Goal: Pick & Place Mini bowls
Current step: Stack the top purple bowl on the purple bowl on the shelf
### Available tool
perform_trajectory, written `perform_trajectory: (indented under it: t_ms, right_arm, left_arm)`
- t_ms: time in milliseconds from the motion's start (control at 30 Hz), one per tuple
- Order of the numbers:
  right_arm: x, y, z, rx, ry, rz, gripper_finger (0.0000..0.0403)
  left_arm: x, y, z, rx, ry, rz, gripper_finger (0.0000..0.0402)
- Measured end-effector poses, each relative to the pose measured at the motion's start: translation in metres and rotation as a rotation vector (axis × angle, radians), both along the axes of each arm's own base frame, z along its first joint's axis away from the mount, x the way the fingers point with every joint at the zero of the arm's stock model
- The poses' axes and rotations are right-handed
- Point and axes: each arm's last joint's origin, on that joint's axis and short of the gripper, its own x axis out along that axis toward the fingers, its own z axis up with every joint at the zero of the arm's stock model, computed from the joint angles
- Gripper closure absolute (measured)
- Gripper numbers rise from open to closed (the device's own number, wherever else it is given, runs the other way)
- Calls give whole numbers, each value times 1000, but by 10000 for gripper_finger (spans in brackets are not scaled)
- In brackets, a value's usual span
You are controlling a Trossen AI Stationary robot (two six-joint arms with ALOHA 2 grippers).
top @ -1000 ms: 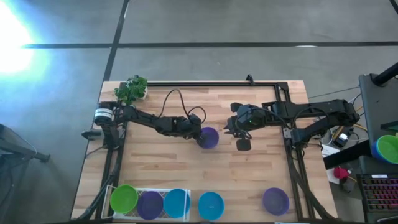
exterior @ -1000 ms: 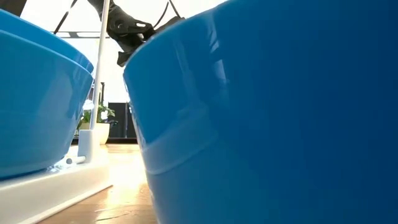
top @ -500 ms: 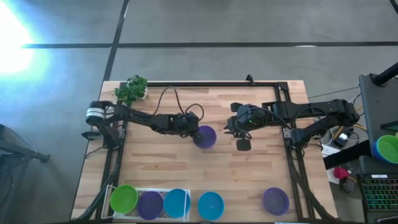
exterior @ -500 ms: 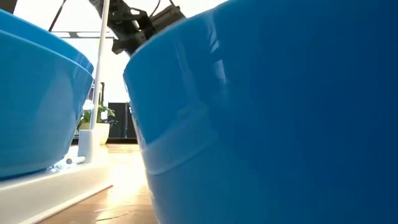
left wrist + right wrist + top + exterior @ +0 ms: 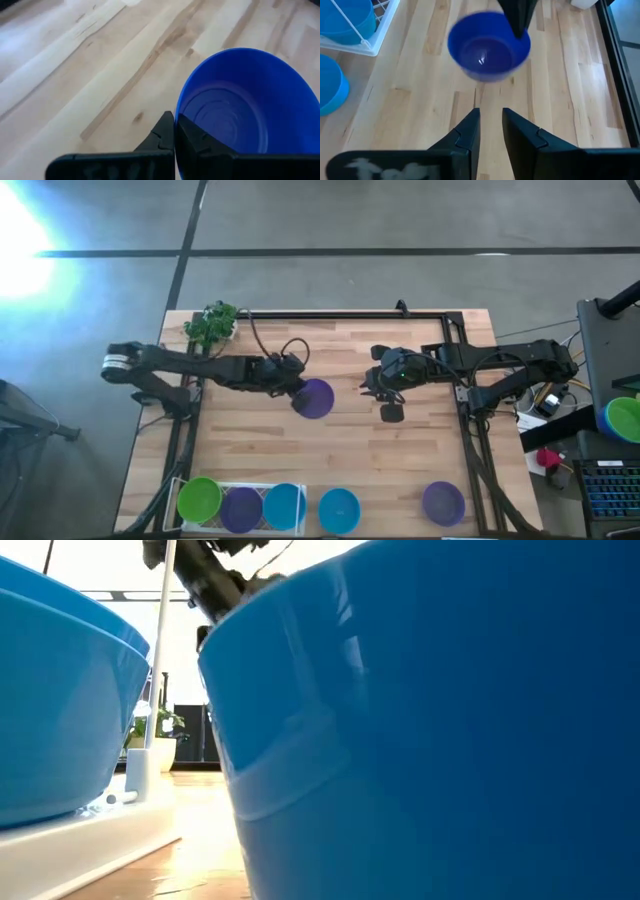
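A purple mini bowl [image 5: 314, 398], which looks blue in the wrist views [image 5: 240, 100] [image 5: 487, 47], is off the table's middle, held by my left gripper [image 5: 296, 385] [image 5: 175, 131], which is shut on its rim. My right gripper [image 5: 370, 385] [image 5: 490, 112] is to the right of that bowl, open and touching nothing. A green [image 5: 199, 499], a purple [image 5: 241, 507] and a blue bowl [image 5: 284, 506] sit in the white mesh tray [image 5: 215, 485] at the near left edge. A blue bowl [image 5: 339, 510] and a purple bowl [image 5: 443, 503] stand on the table near the near edge. My left gripper pinches the bowl's rim [image 5: 176, 114] on the side toward the table's left, with one finger [image 5: 161, 136] outside the wall and the other finger [image 5: 197, 142] inside. The fingers come slanting down from the left. The bowl is held mouth up and seems lifted clear of the wood.
A leafy toy plant [image 5: 210, 325] stands at the far left corner. A black frame rail [image 5: 340, 314] runs along the far edge. In the low view a blue bowl [image 5: 430, 720] fills most of the picture. Bare wood lies between the held bowl and the tray.
My left arm has drawn back toward the table's left edge, carrying the purple bowl leftward with it. The bowl has stayed in the shut fingers throughout. My right arm has kept still.
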Motion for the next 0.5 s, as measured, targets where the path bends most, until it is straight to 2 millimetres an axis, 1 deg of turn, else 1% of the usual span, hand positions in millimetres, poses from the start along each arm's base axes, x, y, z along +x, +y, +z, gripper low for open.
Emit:
perform_trajectory:
  t_ms: [267,400,500]
  right_arm:
    - [0,0,-1,0,3,0,332]
    - [0,0,-1,7,4,-7,335]
    - [0,0,-1,24,4,-26,332]
  left_arm:
    - [-34,-15,33,20,-26,-72,401]
    - [-52,-21,42,23,-10,-104,401]
    - [-63,-26,46,29,21,-122,401]
